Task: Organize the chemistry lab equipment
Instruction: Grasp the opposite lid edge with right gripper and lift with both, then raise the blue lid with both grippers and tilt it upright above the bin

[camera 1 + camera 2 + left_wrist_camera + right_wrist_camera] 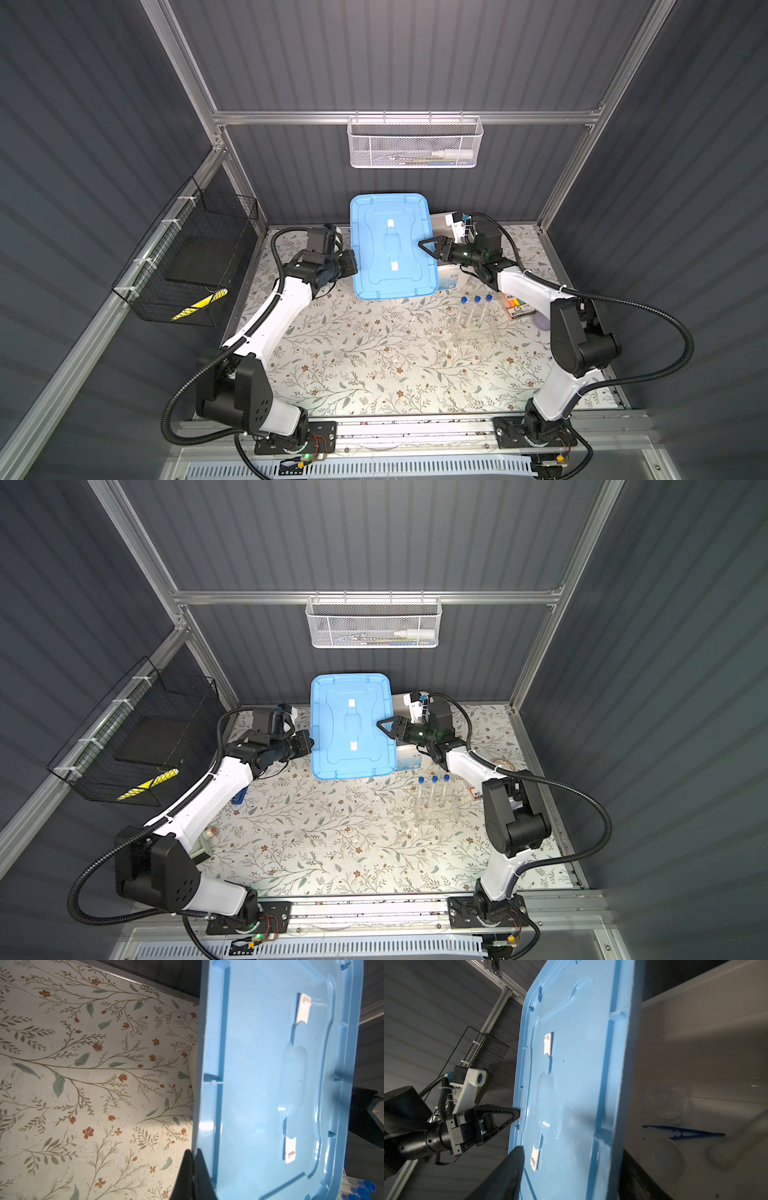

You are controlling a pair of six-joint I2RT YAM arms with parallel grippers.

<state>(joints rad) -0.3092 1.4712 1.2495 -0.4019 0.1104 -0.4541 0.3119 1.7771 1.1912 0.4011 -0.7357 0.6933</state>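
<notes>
A light blue lid (390,249) (332,746) hangs tilted over the white box (451,282). My left gripper (353,264) (193,1167) is shut on the lid's left rim. My right gripper (426,248) (571,1176) straddles the right rim; its jaws stand apart, one finger above the lid (571,1064) and one below. Inside the box (695,1012) lie blue tweezers (685,1133), a white bowl (660,1157), a white pestle (737,1142) and a clear glass vessel (664,1103). Three blue-capped test tubes (476,311) (434,791) stand in a clear rack (473,332) in front of the box.
A pack of coloured highlighters (515,305) lies right of the rack, beside the right arm. A dark blue stapler (239,799) peeks out under the left arm. A white mesh basket (415,143) hangs on the back wall and a black wire basket (195,266) on the left wall.
</notes>
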